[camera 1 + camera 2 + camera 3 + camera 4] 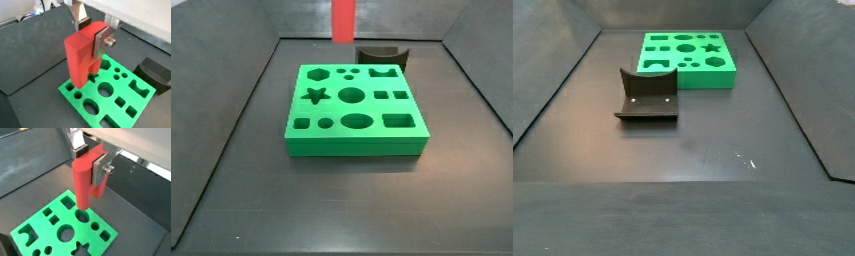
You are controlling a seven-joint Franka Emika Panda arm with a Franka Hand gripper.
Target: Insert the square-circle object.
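Observation:
My gripper (91, 33) is shut on the red square-circle object (81, 57), holding it upright above the green block (107, 97). It shows the same in a wrist view (88, 164), where the peg's round post (83, 183) hangs well above the block (63, 225) near a round hole. In a side view only the peg's lower part (344, 20) shows, above the far edge of the block (354, 105); the gripper is out of frame there. In a side view the block (687, 58) lies at the far end, with peg and gripper out of view.
The dark fixture (647, 95) stands on the floor in front of the block in a side view, and shows behind the block in a side view (382, 54) and beside it in a wrist view (155, 72). Dark walls enclose the floor on both sides.

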